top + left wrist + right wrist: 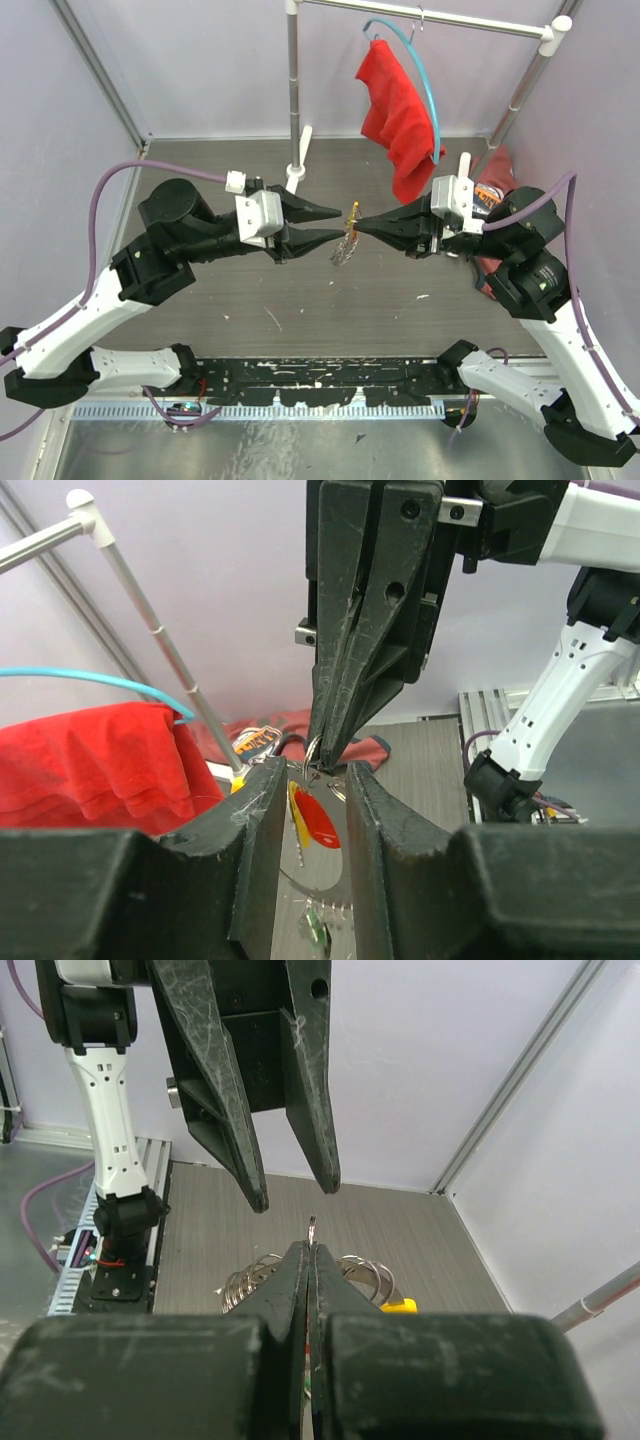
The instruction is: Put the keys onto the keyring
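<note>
Right gripper (359, 224) is clenched on the keyring (312, 1226) in mid-air; we see keys (345, 250) (red and yellow among them) dangling just below it. Left gripper (341, 222) faces it tip to tip, fingers apart either side of the red key (318, 820). Behind, a red cloth (390, 100) and blue hanger (431, 95) hang on a rack (292, 90).
</note>
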You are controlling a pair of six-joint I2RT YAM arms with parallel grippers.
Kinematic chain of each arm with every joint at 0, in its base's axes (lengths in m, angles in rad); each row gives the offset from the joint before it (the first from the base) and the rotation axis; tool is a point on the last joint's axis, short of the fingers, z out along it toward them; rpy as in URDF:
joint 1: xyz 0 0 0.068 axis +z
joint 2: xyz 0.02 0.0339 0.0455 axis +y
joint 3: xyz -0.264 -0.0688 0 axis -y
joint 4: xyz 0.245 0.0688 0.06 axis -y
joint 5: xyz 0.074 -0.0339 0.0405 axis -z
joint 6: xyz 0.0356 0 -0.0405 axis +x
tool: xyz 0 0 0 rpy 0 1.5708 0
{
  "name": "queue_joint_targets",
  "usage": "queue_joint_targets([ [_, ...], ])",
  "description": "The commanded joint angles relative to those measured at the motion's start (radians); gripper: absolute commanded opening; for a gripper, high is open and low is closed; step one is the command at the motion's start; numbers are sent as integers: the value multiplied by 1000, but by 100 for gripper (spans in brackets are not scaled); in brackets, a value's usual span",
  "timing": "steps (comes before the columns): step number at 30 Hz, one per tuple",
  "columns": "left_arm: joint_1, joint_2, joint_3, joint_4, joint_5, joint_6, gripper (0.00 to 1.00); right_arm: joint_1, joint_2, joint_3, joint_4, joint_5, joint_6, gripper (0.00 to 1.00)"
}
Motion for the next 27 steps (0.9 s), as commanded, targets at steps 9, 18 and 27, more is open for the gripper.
queue_joint_targets([
  [9,-2,40,33,-19,44,1,32,-2,-20,42,73,-57,31,1],
  [18,-1,43,33,-7,50,-8,11,-1,-25,35,73,-67,31,1],
  [27,-2,41,56,-45,10,-1,0,-1,-24,42,22,-62,0,6],
])
